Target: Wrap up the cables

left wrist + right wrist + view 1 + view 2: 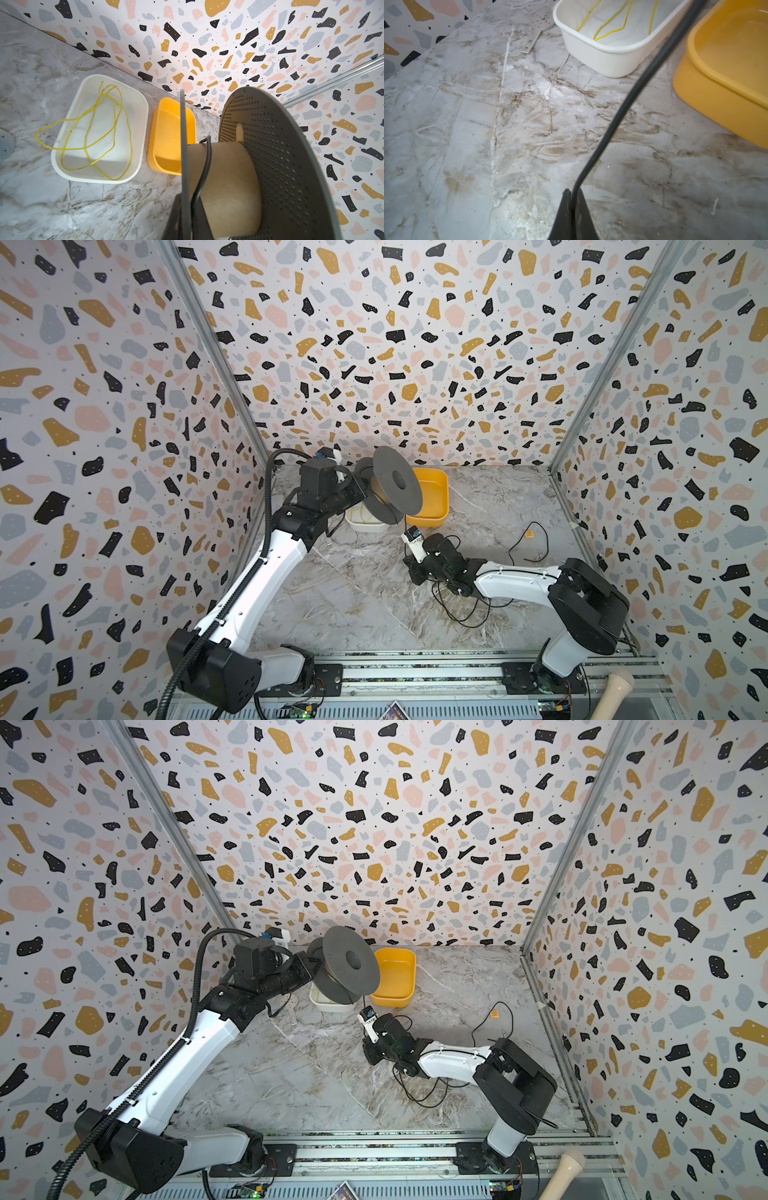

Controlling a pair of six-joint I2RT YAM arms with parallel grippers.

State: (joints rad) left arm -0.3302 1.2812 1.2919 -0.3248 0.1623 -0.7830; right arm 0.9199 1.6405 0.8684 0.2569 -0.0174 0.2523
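A spool point(395, 485) point(349, 965) with two grey perforated discs and a tan cardboard core point(228, 187) hangs tilted over the back of the table. My left gripper point(186, 199) point(360, 489) is shut on the edge of one disc. The black cable point(205, 164) crosses the core and drops to my right gripper point(572, 192) point(409, 562), which is shut on it just above the table. The rest of the cable point(461, 605) point(424, 1090) lies in loose loops under and behind the right arm.
A white bin point(143, 116) point(602, 62) holding a thin yellow cord point(91, 116) sits beneath the spool, with a yellow bin point(436, 516) point(716, 87) beside it. A perforated metal strip point(537, 31) lies near the white bin. A small orange piece point(529, 534) lies at right.
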